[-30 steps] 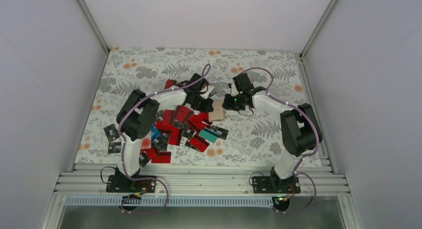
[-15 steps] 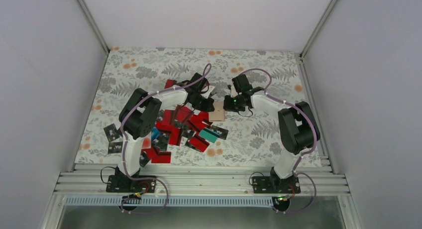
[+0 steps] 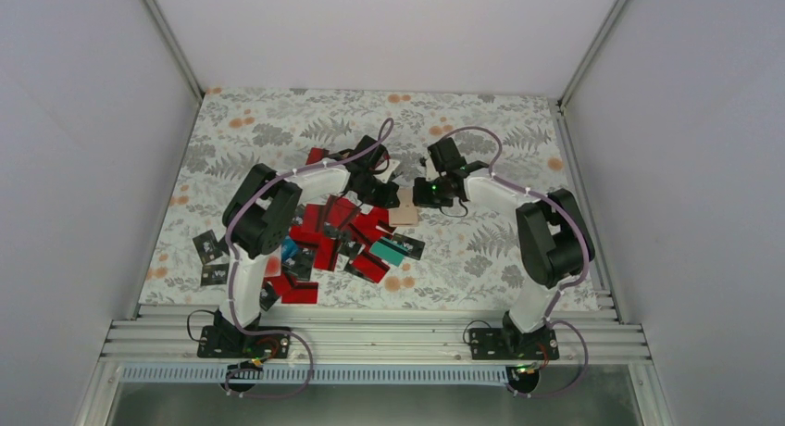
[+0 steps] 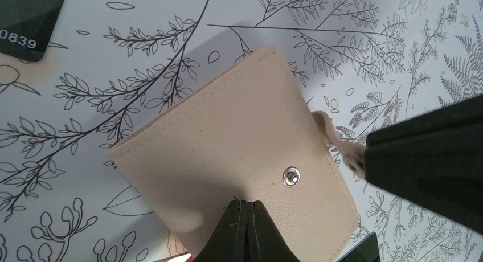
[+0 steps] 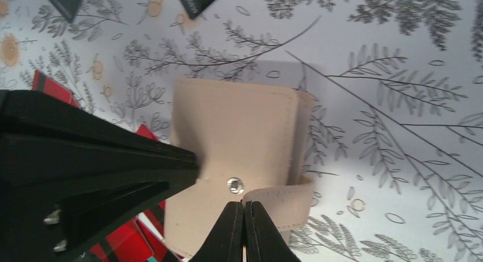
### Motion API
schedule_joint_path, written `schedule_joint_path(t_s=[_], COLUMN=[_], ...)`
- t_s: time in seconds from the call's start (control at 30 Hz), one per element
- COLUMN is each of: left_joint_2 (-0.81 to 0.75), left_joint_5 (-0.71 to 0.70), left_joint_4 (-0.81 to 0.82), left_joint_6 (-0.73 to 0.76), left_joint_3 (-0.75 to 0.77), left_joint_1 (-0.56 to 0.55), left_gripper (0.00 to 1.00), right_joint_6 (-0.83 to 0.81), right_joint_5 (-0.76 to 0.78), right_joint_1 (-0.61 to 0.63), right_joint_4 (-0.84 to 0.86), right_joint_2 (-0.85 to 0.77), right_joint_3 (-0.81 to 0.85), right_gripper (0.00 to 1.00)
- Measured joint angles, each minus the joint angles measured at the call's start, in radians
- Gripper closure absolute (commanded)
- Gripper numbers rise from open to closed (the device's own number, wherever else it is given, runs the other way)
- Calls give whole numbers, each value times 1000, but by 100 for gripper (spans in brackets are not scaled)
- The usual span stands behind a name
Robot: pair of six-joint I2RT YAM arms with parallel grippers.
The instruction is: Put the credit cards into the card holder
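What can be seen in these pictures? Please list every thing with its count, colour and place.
card holder: one, beige, folded shut, on the cloth between both grippers.
strap: one, beige, at the card holder's edge, beside the metal snap.
credit cards: many, mostly red, some black, one teal, heaped nearer than the card holder; a few black ones apart at the left.
cloth: one, pale with floral print, covering the table.
rail: one, silver, near edge, bearing both arm bases.
left gripper: black, shut, tips on the card holder's cover.
right gripper: black, shut on the strap.
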Motion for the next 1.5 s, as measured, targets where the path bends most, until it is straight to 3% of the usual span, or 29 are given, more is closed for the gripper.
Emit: schedule_joint_path(t_s=[0.43, 0.9, 1.5], left_joint_2=[4, 5, 5], left_joint_5=[2, 2, 3], left_joint_4=[2, 8, 9], left_joint_6=[0, 0, 0], left_joint_3=[4, 4, 4], left_joint_1=[-2, -3, -3], left_gripper=[98, 98, 98], right_joint_6=[7, 22, 22], right_joint_5=[11, 144, 84], right_joint_1=[59, 64, 64], right_joint_4=[-11, -67, -56], right_joint_2=[76, 60, 94], right_joint_3=[51, 66, 91], right_gripper=[96, 96, 96])
